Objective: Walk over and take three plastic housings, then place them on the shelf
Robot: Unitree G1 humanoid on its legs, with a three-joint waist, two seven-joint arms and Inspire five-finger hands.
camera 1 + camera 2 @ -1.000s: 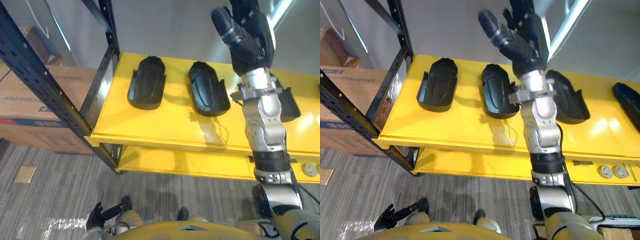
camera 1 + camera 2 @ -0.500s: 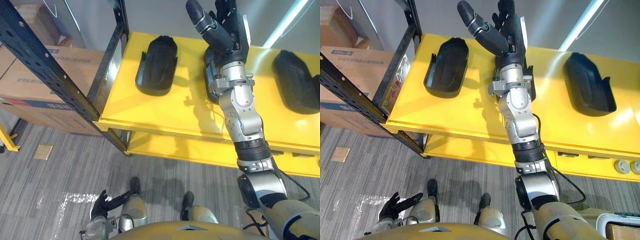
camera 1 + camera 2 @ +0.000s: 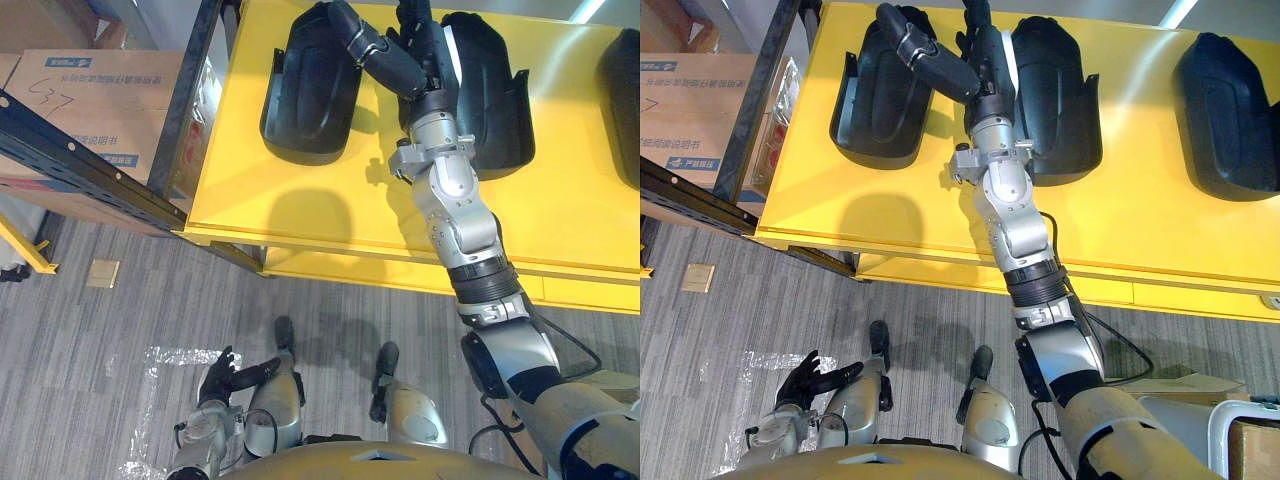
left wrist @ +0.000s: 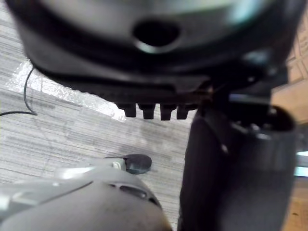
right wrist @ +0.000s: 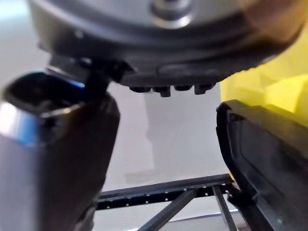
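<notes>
Right hand [image 3: 424, 68] spread open, empty, over left edge of middle housing [image 3: 495, 100] on yellow shelf [image 3: 300, 215]; left housing [image 3: 305, 95], right housing [image 3: 1225, 110] flanking. Left hand [image 3: 222, 372] slack, well below. Risk of clipping left housing with outstretched thumb, knocking it askew.

Black housings [image 3: 305, 90], yellow shelf [image 3: 560, 215], grey striped carpet [image 3: 120, 290]

The yellow shelf [image 3: 890, 215] is wide and flat. Three black plastic shells lie on it in a row, each with its long way running from the front of the shelf to the back. The middle housing [image 3: 1065, 110] lies near the back. The left housing [image 3: 875, 110] lies just to the left of the middle housing, with a strip of yellow between them. The right housing [image 3: 1225, 110] lies to its right, with a similar gap. The shelf in front of the middle housing is bare.
</notes>
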